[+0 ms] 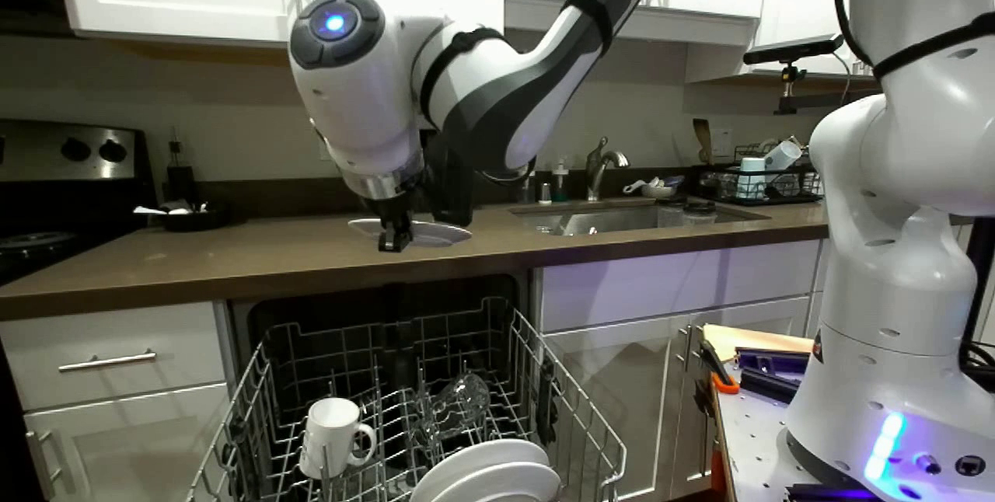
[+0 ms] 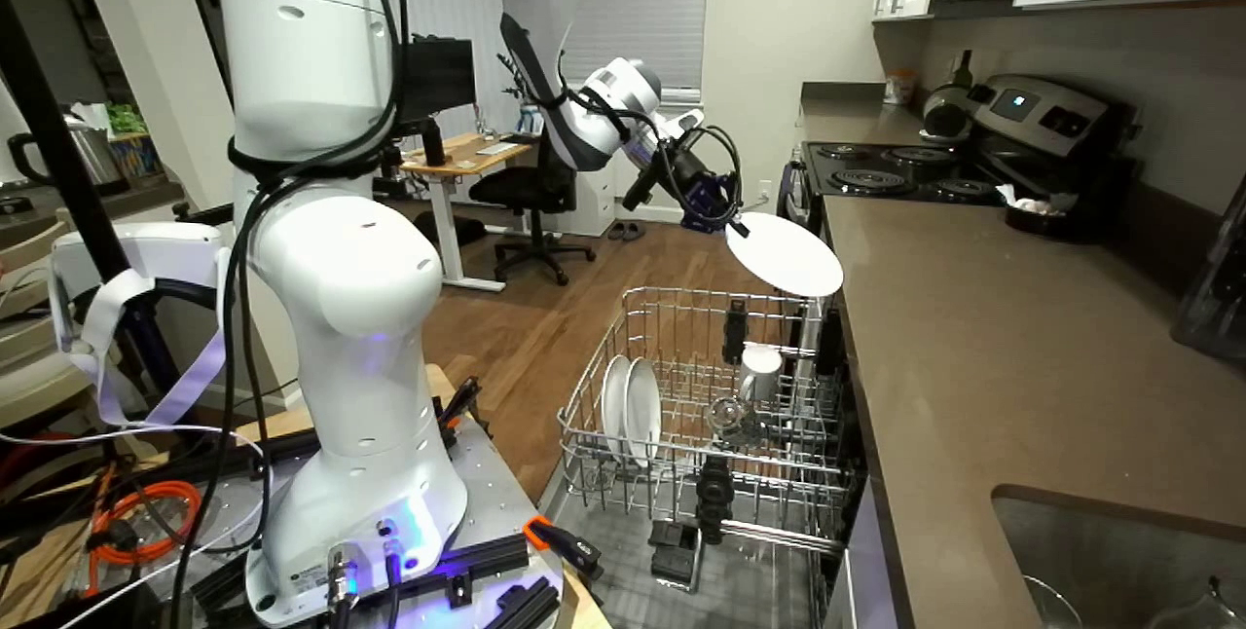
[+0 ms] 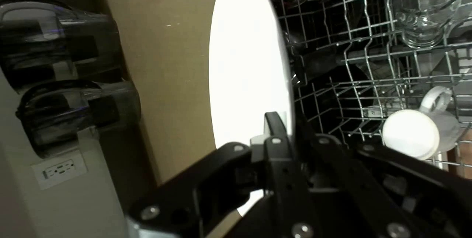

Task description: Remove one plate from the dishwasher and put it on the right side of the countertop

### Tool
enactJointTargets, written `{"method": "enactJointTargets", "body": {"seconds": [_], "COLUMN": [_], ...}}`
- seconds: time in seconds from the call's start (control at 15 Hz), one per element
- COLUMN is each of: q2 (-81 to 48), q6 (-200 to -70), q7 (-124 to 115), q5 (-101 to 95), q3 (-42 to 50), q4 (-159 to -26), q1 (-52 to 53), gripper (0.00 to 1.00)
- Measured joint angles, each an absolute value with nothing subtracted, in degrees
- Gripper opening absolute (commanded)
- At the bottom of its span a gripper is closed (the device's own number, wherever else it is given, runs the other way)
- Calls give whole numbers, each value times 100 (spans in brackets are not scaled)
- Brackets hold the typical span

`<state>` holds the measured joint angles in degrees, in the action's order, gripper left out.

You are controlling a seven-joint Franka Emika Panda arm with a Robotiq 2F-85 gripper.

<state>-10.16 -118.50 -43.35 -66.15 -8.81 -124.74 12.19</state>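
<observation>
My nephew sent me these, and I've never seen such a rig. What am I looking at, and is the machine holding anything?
The machine is one jointed white and grey robot arm, ending in a black gripper. Two pictures come from cameras standing outside the robot, in different places; the close-up comes from a camera on the arm itself, looking past the gripper.

Yes: the gripper is shut on the edge of a plain white round plate, held in the air, higher than the light grey wire dishwasher rack. That rack holds a white handled mug, clear glassware and two more white plates.

The surface is a long brown-grey countertop; among the things on it are a small round black bowl and a curved metal faucet.
</observation>
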Motion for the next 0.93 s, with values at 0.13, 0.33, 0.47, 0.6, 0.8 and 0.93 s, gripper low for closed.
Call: {"method": "enactJointTargets", "body": {"seconds": [0.13,0.33,0.47,0.6,0.8,0.93], "q2": [-1282,-1627,-1835,-2030,-2282,-2429], "q6": [-11679,-11485,-11360,-11255,-11191,-11191], "q7": [-4490,-4668,-4762,-4813,-4818,-4818], "q5": [-6739,-6857,-6949,-7029,-7046,-7046], "q3": [-841,-777,-730,-679,-595,-537], "q4": [-12281,-12002,-11814,-11629,-11373,-11209], "q1": [1219,1221,1222,1222,1218,1208], "gripper": [7,7,7,7,7,7]}}
